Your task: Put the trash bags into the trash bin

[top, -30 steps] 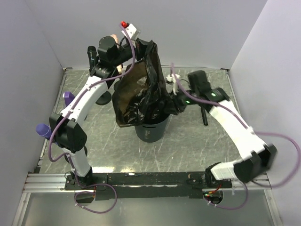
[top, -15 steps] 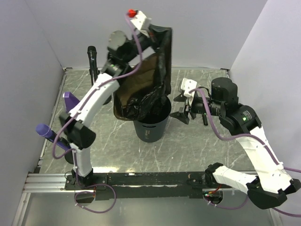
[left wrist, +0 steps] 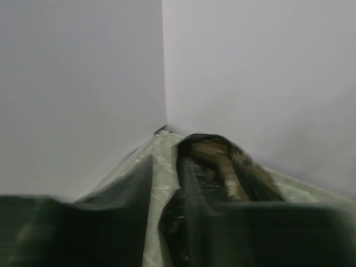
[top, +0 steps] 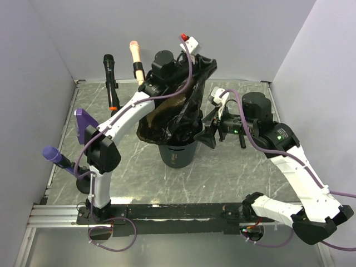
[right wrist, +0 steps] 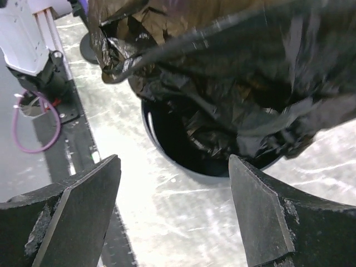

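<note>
Grey marbled tabletop carries trash bin; left gripper releases trash bag.

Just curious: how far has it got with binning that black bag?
Partly done: the bottom of the trash bag hangs inside the trash bin. In hand: the left gripper is releasing its top high above the rim; the right gripper sits open beside it. Left: lowering and releasing the rest.

Left pincer opening, arm raised high; right pincer spread wide, arm forward.
</note>
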Available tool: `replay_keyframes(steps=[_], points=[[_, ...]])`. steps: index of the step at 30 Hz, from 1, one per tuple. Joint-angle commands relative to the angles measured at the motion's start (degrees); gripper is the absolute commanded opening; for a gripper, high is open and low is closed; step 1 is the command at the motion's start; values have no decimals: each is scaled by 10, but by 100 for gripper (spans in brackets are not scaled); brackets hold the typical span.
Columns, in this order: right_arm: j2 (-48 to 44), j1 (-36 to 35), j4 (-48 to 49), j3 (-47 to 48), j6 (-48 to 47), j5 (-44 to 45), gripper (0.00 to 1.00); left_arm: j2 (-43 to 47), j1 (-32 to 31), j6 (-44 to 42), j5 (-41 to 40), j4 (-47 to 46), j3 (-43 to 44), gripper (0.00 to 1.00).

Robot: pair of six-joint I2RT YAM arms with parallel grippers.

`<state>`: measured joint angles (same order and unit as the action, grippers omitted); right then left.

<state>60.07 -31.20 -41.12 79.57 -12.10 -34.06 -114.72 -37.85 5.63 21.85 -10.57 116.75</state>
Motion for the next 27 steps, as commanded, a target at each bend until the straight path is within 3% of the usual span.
replay_keyframes(steps=[1, 3, 5, 12, 16, 19, 21, 25, 27], points=[[-6, -2, 37, 4, 51, -7, 85, 98, 4, -46, 17, 3, 11, 53], [-7, -2, 38, 10, 41, -7, 85, 142, 12, -75, 7, 18, -2, 69], [-6, -2, 34, 20, 24, -8, 84, 194, 29, -80, 0, 36, -24, 75], [-14, -2, 30, 13, -7, 5, 83, 434, 114, -85, -48, 105, -220, 81], [-1, -4, 23, 41, -55, -46, 83, 534, 148, -99, -106, 206, -317, 80], [13, -17, -1, 91, -134, -76, 82, 579, 170, -64, -127, 294, -359, 73], [17, -39, -27, 115, -207, -62, 79, 598, 182, -36, -110, 351, -383, 62], [13, -71, -59, 137, -309, -40, 69, 621, 189, -34, -47, 443, -438, 34], [14, -86, -81, 151, -352, -43, 69, 645, 191, -14, -44, 450, -476, 19]])
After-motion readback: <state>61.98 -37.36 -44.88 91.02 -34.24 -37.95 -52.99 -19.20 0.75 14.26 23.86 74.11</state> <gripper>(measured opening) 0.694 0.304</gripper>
